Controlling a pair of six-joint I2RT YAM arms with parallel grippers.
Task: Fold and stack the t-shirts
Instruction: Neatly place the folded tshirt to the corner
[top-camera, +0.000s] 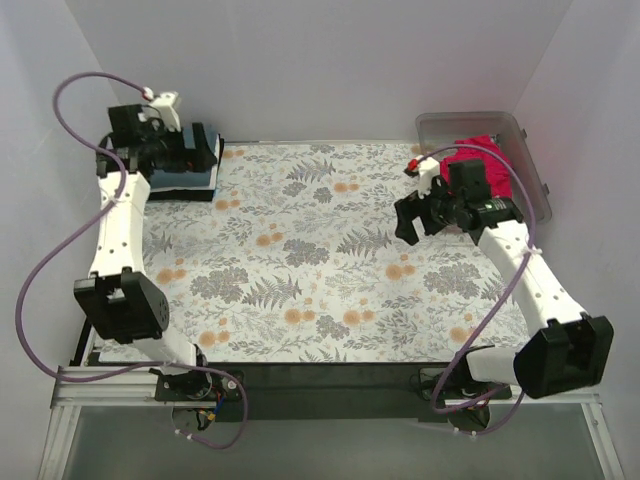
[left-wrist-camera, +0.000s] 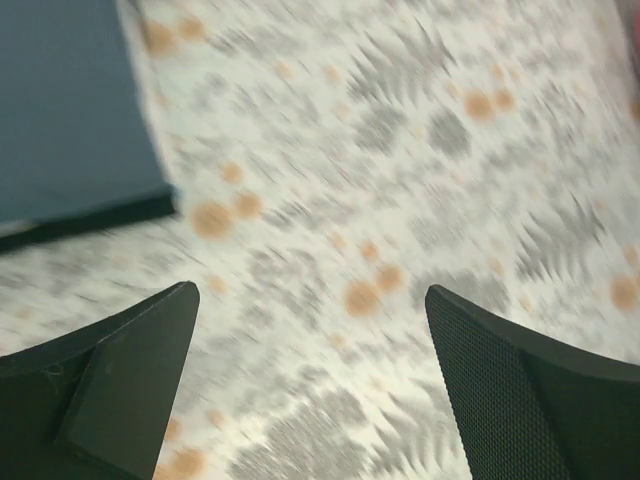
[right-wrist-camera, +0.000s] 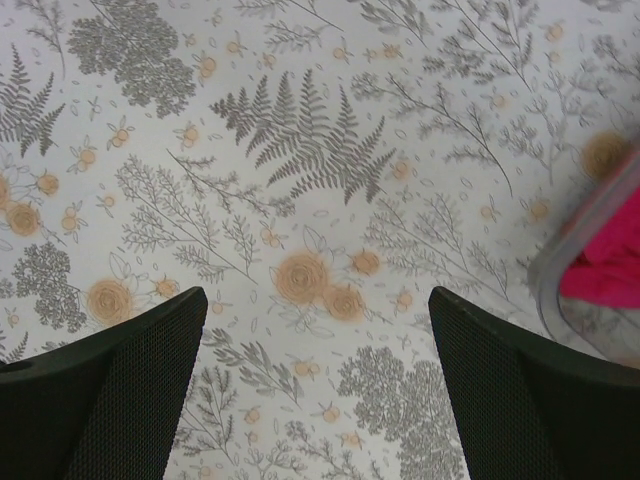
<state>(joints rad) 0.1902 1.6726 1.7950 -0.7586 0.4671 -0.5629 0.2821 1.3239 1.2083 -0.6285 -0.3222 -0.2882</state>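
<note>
From above, a folded stack sits at the far left corner of the counter, with the slate-blue t-shirt (top-camera: 206, 172) on top and a black t-shirt (top-camera: 180, 192) showing as a dark edge under it. I cannot tell whether a white one lies between them. The left jaws hang over this stack. The magenta t-shirt (top-camera: 480, 160) lies bunched and unfolded in the clear bin (top-camera: 500, 120) at the far right corner, the right jaws just beside the bin. The left wrist view is blurred. It shows the left jaws apart and holding nothing, with the slate-blue t-shirt (left-wrist-camera: 70, 100) and the black edge (left-wrist-camera: 90, 222) at the upper left on the floral cloth (left-wrist-camera: 400, 200). In the right wrist view the right jaws stand wide apart over bare cloth, the bin (right-wrist-camera: 590, 215) and magenta t-shirt (right-wrist-camera: 610, 265) at the right. Judging by this, the blue shirt is stacked and the magenta one has yet to be fetched, folded and added.
</note>
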